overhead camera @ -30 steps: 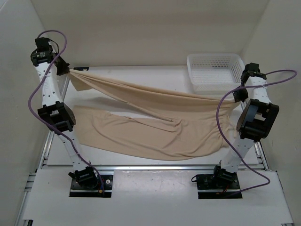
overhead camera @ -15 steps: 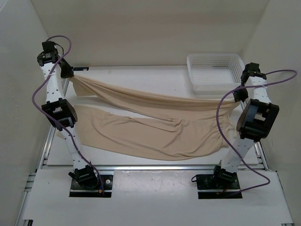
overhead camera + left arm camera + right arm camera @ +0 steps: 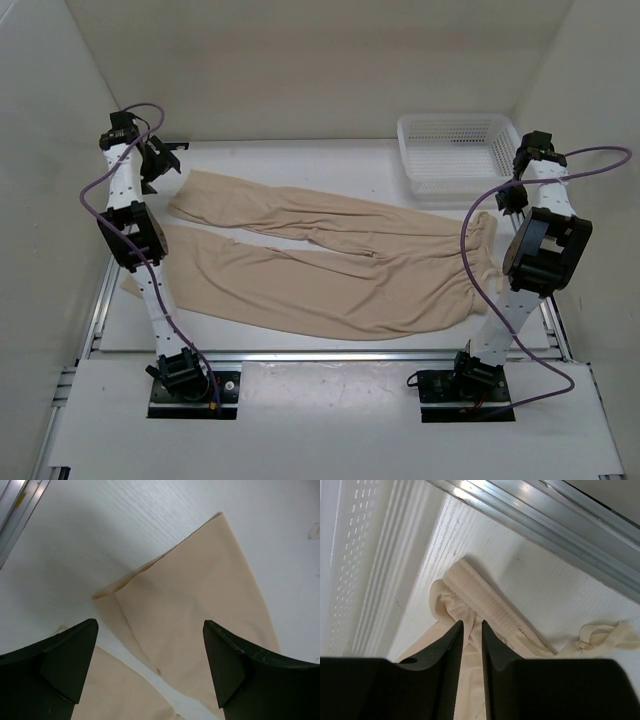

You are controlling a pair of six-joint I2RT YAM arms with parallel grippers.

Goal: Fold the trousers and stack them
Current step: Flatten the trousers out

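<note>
The beige trousers (image 3: 320, 260) lie spread on the white table, both legs running left and the waist at the right. My left gripper (image 3: 165, 155) hovers open above the far leg's end (image 3: 200, 595), its jaws wide apart and empty (image 3: 150, 625). My right gripper (image 3: 505, 200) is over the waist end. Its jaws (image 3: 472, 622) stand only slightly apart, with nothing between them. The ribbed waistband and a drawstring lie on the table beyond.
A white mesh basket (image 3: 455, 150) stands at the back right, close to the right gripper, and its wall (image 3: 360, 555) shows in the right wrist view. Aluminium rails (image 3: 545, 515) edge the table, and white walls enclose it.
The far leg, held taut in the air between both grippers, has dropped flat onto the table. My left gripper opened wide and moved down. My right gripper's jaws parted slightly.
</note>
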